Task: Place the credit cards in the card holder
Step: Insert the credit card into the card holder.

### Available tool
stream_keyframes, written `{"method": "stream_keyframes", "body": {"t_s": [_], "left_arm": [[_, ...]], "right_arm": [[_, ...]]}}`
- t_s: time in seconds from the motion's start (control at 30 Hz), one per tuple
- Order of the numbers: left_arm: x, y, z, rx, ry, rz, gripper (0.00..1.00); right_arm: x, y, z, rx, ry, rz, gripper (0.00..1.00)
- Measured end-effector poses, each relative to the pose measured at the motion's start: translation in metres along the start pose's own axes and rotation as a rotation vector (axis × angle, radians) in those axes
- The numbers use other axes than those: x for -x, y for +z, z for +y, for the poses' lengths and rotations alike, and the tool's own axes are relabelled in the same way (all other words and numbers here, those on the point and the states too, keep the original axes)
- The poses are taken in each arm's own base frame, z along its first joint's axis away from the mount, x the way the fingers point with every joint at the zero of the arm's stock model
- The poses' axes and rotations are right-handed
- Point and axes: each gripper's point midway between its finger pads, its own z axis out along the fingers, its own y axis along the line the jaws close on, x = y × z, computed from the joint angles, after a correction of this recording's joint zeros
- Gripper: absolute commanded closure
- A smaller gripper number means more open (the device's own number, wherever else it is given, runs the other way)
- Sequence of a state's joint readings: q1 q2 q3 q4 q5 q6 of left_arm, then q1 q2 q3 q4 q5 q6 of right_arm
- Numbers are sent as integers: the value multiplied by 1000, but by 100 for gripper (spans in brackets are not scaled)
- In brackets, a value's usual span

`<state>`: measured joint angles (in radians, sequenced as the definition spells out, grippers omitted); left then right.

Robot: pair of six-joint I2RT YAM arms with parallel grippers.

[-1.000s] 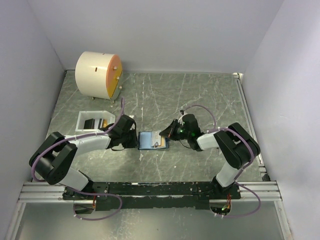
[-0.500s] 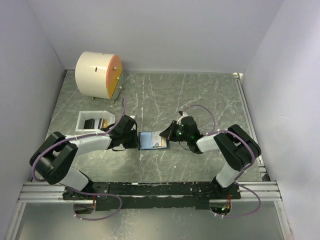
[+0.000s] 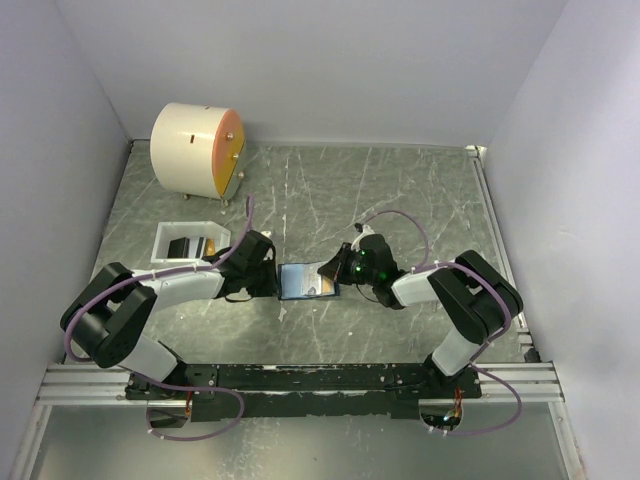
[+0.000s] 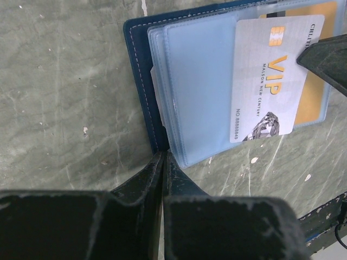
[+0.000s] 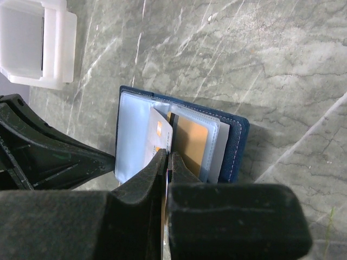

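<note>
The card holder (image 3: 303,281) lies open on the table, navy cover with light blue sleeves (image 4: 200,92). An orange-yellow card (image 5: 191,143) sits in a sleeve pocket; it also shows in the left wrist view (image 4: 317,81). My right gripper (image 5: 167,154) is shut on a silver-grey VIP card (image 4: 271,81) and holds it by its edge at a slant over the sleeves, its free end lying on them. My left gripper (image 4: 164,155) is shut, its tips pinching the holder's left edge. In the top view the left gripper (image 3: 272,280) and right gripper (image 3: 340,268) flank the holder.
A white tray (image 3: 190,243) with dark items in it stands left of the holder, also in the right wrist view (image 5: 38,46). A cream cylinder with an orange face (image 3: 197,150) stands at the back left. Walls close off three sides.
My right gripper has edged left with the card, bringing it further over the holder. My left gripper has shifted slightly toward the holder's edge.
</note>
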<state>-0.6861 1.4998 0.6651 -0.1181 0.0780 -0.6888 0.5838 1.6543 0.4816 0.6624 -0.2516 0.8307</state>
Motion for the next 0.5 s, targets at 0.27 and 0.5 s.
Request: {"method": "stream_keyframes", "body": {"t_s": [0.27, 0.5], "left_arm": [[0, 0, 0, 1, 2, -1, 87], [-1, 0, -2, -2, 7, -1, 86]], "right_arm": [[-4, 2, 6, 2, -4, 18, 100], [-5, 8, 12, -9, -14, 35, 82]]}}
